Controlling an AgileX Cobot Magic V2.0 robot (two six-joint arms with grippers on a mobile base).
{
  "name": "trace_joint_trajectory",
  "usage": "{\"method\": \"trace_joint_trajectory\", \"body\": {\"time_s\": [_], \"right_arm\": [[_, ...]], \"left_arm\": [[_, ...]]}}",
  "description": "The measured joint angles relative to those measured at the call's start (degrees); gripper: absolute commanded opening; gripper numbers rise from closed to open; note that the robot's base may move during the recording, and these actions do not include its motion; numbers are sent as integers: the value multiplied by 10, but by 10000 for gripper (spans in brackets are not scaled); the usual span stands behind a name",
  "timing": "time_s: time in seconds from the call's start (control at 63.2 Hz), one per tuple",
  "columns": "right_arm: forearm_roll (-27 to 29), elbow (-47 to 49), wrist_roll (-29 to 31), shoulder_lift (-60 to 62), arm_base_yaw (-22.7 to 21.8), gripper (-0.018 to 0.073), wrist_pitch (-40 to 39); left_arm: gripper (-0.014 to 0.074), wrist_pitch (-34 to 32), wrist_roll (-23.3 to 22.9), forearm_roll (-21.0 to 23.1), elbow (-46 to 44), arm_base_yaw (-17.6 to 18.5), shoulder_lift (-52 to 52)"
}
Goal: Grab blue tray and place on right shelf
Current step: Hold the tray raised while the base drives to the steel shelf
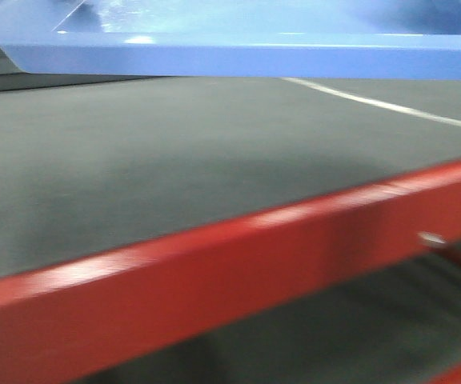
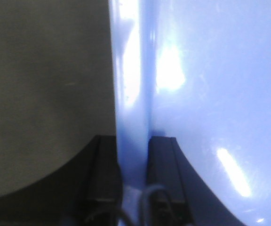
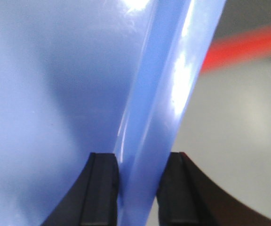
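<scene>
The blue tray (image 1: 238, 40) is glossy periwinkle plastic and hangs across the top of the front view, above a dark mat. My left gripper (image 2: 134, 143) is shut on the tray's left rim (image 2: 131, 94), one black finger (image 2: 105, 169) outside and one inside the tray. My right gripper (image 3: 138, 160) is shut on the tray's right rim (image 3: 159, 103), its fingers (image 3: 102, 188) on either side of the rolled edge. The grippers themselves do not show in the front view. The stainless-steel right shelf is out of view.
A red-framed table (image 1: 238, 264) with a dark mat top (image 1: 174, 160) lies under the tray; a lower dark shelf (image 1: 358, 328) shows beneath the red rail. A white line (image 1: 390, 106) runs across the mat at the back right. A red rail (image 3: 248, 44) shows beyond the right rim.
</scene>
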State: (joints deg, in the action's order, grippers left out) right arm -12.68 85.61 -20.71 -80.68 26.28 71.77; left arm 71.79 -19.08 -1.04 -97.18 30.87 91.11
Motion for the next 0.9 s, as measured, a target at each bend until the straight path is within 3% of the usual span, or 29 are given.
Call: {"method": "trace_joint_trajectory", "body": {"time_s": [0.902], "right_arm": [[-7, 0, 0, 0, -1, 22, 0]], "left_arm": [[-48, 1, -1, 10, 0, 0, 0]]}}
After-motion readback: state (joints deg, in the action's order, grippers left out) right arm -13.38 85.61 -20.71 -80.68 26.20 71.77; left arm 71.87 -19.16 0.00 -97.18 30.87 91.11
